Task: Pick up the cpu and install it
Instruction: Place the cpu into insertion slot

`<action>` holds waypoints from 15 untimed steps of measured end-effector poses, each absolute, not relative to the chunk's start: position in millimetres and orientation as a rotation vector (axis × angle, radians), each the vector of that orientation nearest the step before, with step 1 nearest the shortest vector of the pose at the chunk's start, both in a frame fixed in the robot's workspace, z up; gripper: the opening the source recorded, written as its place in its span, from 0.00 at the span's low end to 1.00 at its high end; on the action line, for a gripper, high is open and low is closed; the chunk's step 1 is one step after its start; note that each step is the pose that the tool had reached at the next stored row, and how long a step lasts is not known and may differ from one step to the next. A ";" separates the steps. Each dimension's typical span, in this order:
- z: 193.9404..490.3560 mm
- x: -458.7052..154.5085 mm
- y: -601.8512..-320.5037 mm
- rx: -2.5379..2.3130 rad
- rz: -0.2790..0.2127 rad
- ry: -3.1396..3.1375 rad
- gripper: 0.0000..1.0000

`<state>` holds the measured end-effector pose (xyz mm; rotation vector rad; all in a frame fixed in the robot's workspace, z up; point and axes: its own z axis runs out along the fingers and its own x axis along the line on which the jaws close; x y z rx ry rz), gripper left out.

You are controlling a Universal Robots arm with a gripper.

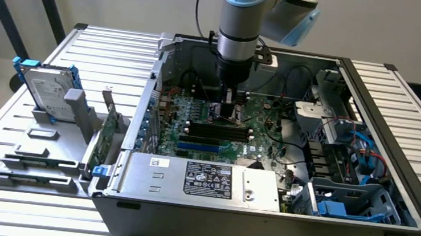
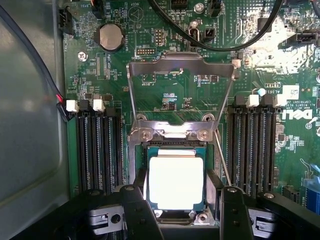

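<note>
Lying in the socket (image 2: pixel 172 132) at the centre of the exterior view, the cpu (image 2: pixel 176 180) is flanked by the gripper (image 2: pixel 183 195), jaws wide. It is judged light, stiff and fragile, and is best taken by opposite side edges.

The cpu (image 2: pixel 176 179) is a small, flat square chip with a bright silver-grey metal top and a thin dark rim. It lies level, metal side up, inside the socket frame (image 2: pixel 134 165) on the green motherboard (image 2: pixel 90 70). Banks of black memory slots (image 2: pixel 97 150) stand on either side, and the socket's hinged metal cover (image 2: pixel 181 64) stands open.
</note>
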<state>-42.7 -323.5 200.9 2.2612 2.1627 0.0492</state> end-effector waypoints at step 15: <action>198.2 -43.2 -322.8 2.250 0.049 2.175 0.55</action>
